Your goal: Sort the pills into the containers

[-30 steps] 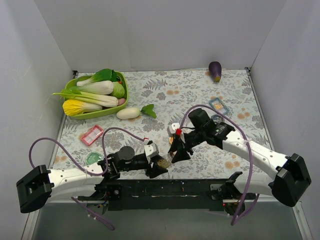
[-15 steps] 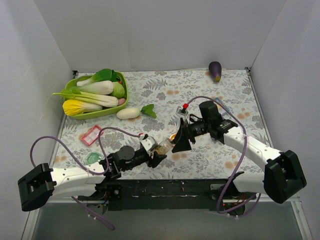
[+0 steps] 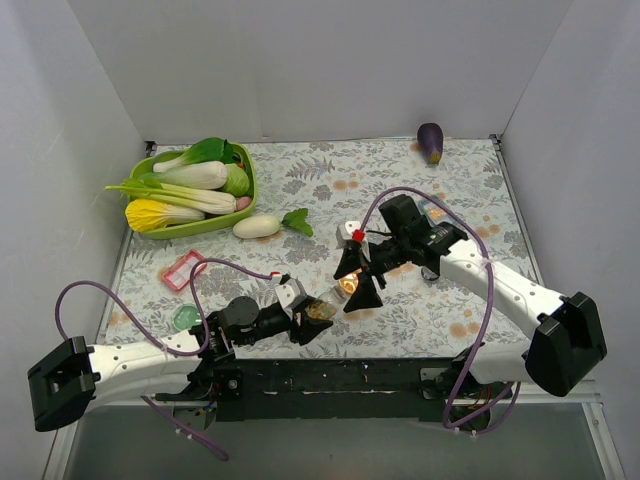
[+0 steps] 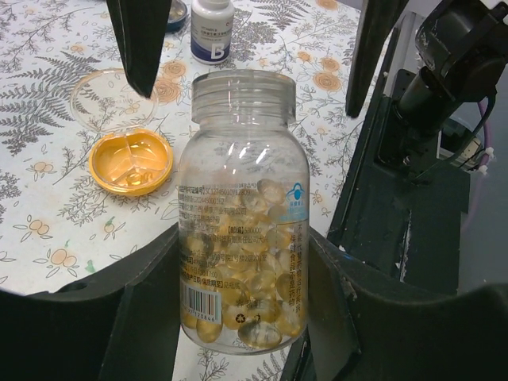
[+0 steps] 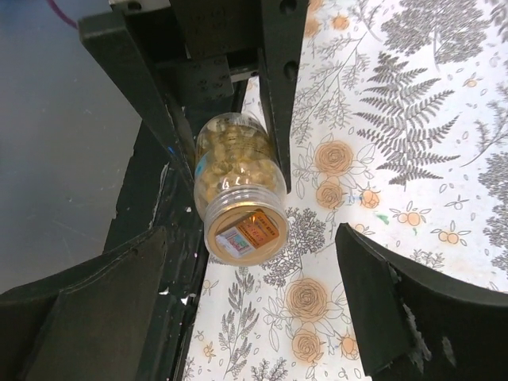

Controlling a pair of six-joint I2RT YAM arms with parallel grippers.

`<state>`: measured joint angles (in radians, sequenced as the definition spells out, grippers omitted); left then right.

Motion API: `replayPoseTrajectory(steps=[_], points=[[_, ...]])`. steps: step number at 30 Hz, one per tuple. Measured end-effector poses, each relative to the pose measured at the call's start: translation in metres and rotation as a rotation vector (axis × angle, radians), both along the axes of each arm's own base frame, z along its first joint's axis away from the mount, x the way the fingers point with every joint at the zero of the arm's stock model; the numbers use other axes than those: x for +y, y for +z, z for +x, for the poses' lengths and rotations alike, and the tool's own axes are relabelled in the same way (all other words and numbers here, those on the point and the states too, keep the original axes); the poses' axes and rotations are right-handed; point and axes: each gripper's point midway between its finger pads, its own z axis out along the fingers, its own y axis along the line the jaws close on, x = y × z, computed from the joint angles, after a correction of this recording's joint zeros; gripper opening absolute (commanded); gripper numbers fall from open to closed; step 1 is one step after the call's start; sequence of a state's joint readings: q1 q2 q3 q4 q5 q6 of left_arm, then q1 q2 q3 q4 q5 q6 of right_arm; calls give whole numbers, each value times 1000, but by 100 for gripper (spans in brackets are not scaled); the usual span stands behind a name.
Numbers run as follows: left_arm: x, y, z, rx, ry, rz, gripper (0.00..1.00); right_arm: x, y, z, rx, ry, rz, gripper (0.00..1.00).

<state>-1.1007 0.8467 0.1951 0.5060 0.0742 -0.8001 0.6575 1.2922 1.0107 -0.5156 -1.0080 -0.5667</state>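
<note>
My left gripper (image 4: 242, 254) is shut on a clear bottle (image 4: 242, 182) of yellow gel pills (image 4: 238, 294), its capped mouth pointing away from the wrist; the top view shows this bottle (image 3: 318, 311) near the table's front edge. An amber-orange container (image 4: 131, 163) lies on the cloth just beyond the mouth, beside a clear round lid (image 4: 103, 99). My right gripper (image 3: 355, 280) hangs open over that amber container (image 3: 347, 286), the bottle's mouth between its fingers (image 5: 397, 302). The pale green container (image 3: 184, 317) sits at the front left.
A white pill bottle (image 4: 213, 28) and a blue dish (image 4: 176, 9) stand to the right of the amber one. The green basket (image 3: 162, 226) of vegetables, a daikon (image 3: 257, 226), a pink tray (image 3: 184, 268) and an eggplant (image 3: 430, 142) lie further back. The black base rail (image 3: 340, 375) borders the front.
My right gripper's jaws have spread wide; the arm swung back and right, then returned over the amber container. The left gripper kept the bottle and shifted a little.
</note>
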Motion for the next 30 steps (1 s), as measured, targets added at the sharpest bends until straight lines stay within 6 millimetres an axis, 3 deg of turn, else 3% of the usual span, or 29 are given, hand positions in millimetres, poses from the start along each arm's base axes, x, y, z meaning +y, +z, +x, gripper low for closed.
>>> replayPoseTrajectory(steps=[4,6,7,8,11,14,15,17,18,21,25,30], points=[[0,0,-1,2,-6,-1,0,4,-12,-8,-7,36,-36,84],[-1,-1,-1,5,-8,0,0,5,-13,-11,-9,47,-42,73],[-1,-2,-1,7,-9,3,0,5,-14,-12,-12,51,-42,66],[-1,-3,-2,10,-10,6,0,6,-14,-13,-12,55,-43,49],[-2,-5,-3,17,-19,11,0,6,-14,-13,-18,56,-46,24],[-3,-4,-4,20,-23,7,5,6,-14,-13,-17,53,-48,14],[-3,-4,-4,22,-23,6,18,6,-14,-12,-17,51,-50,13],[-3,-4,-5,27,-21,5,34,6,-14,-13,-11,49,-53,11],[-2,-4,-5,30,-20,3,57,6,-14,-13,-10,47,-54,11],[-1,3,-4,36,-10,-21,98,4,-12,-11,-8,31,-54,8],[3,28,0,40,31,-105,98,-11,-7,10,-15,-59,-86,8],[11,72,11,37,117,-191,98,-35,17,59,-130,-212,-156,6]])
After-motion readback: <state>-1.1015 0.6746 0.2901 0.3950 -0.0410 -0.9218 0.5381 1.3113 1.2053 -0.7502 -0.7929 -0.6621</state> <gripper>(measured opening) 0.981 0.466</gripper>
